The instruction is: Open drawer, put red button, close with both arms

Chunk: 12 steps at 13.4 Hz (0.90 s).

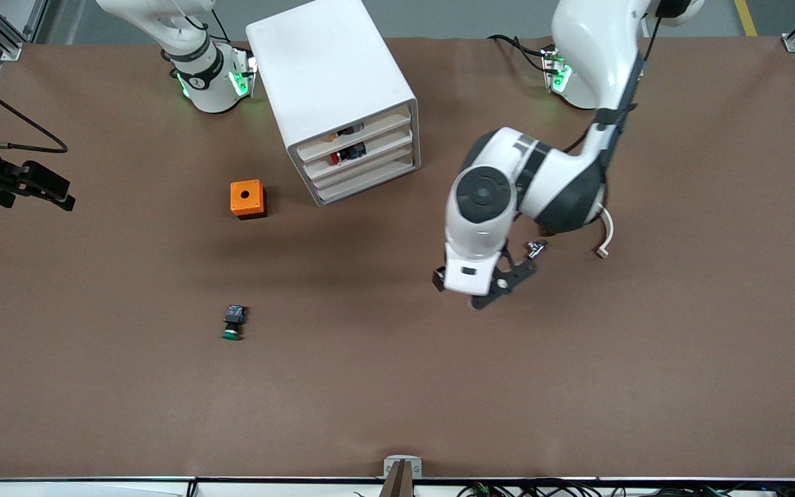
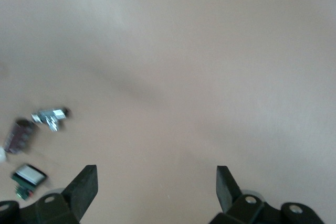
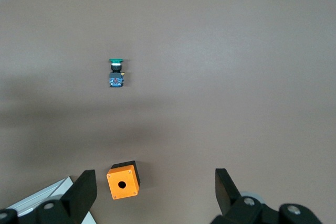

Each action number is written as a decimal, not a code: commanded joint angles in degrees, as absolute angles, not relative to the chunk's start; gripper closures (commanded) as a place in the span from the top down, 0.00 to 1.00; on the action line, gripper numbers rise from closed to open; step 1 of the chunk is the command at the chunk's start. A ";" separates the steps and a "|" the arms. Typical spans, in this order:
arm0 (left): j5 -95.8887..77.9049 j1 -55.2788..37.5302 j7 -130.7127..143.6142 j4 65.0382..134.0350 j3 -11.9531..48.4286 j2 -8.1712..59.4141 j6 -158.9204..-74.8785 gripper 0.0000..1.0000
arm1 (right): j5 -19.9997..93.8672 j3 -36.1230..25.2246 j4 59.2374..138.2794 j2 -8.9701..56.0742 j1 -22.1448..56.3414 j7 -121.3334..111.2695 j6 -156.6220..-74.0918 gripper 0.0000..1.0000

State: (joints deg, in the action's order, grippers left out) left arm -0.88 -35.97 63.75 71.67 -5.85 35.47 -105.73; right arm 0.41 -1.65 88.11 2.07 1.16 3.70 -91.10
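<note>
The white cabinet point(image 1: 328, 76) stands near the robots' bases. Its second-highest drawer point(image 1: 373, 145) sits level with the other three. The red button point(image 1: 337, 158) lies in that drawer, its red cap showing above the drawer's front. My left gripper point(image 1: 501, 284) is open and empty, well above bare table toward the left arm's end; in the left wrist view point(image 2: 156, 170) only table shows between its fingers. My right gripper point(image 1: 66, 195) is open and empty, held high; in the right wrist view point(image 3: 153, 174) it looks down on the table beside the cabinet's corner point(image 3: 44, 195).
An orange box with a hole point(image 1: 247, 198) point(image 3: 123, 181) sits beside the cabinet. A green-capped button point(image 1: 233, 323) point(image 3: 115, 72) lies nearer the front camera. A small metal part point(image 1: 535, 248) point(image 2: 51, 116) and other small parts point(image 2: 19, 135) lie by the left gripper.
</note>
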 commanded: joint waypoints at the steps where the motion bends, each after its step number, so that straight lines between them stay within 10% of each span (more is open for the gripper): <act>1: 0.53 -31.83 59.27 72.86 -5.45 30.51 -103.37 0.99 | -0.35 -1.41 88.07 1.93 0.71 4.57 -91.05 1.00; 12: 0.53 -14.34 26.84 73.47 -4.66 13.28 -85.09 0.99 | -0.79 3.87 88.07 1.85 -3.52 3.96 -90.97 1.00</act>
State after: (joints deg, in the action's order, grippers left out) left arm -0.64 -16.31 31.16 71.53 -5.91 15.75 -86.71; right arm 0.36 2.54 88.12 2.07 -2.37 3.81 -91.11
